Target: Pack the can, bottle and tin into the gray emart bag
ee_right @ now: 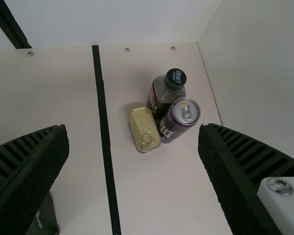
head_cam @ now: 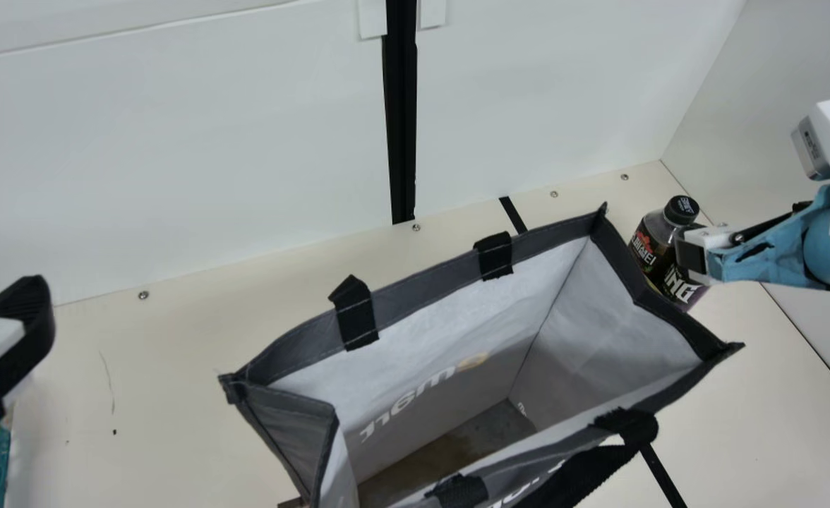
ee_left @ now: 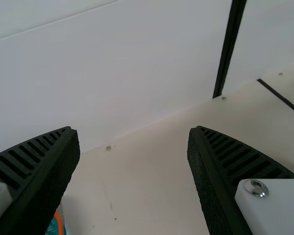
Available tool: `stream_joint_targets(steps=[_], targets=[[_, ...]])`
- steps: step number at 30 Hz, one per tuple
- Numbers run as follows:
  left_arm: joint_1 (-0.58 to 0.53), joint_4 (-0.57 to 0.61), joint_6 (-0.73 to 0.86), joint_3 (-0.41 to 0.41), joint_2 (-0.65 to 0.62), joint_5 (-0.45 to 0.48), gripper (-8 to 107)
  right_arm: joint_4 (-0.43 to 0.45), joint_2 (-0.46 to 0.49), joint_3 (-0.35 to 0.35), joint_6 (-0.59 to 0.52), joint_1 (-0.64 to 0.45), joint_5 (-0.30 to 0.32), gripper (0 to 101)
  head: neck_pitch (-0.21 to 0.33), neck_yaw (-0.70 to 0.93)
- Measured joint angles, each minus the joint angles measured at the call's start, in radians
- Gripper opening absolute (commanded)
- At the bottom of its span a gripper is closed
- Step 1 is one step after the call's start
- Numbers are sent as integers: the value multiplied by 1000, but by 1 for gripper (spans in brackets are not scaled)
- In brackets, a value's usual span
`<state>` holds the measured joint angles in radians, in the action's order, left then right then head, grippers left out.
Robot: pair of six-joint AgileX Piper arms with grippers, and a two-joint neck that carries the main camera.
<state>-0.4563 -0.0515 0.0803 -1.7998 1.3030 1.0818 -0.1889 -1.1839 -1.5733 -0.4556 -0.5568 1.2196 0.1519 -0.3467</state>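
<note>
Emart bag (head_cam: 425,286), pale lettering (head_cam: 409,402) inside

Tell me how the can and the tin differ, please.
The can is round, while the tin is a rounded rectangle. The can is purple with a silver top; the tin's top is gold. The can stands tall, whereas the tin lies low and flat. Both have pull tabs facing up and are outside the bag.

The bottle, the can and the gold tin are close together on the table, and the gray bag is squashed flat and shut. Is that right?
Not quite: in the main view the gray bag is wide open, not squashed flat and shut. The bottle, can and gold tin are indeed close together on the table.
</note>
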Motion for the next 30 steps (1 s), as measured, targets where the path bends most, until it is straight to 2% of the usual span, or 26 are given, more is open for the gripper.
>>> stream_joint_targets(steps=[30], targets=[[-181,170,161,-351,237,109,90,0,0,0,0,0,0,91,0,-2]])
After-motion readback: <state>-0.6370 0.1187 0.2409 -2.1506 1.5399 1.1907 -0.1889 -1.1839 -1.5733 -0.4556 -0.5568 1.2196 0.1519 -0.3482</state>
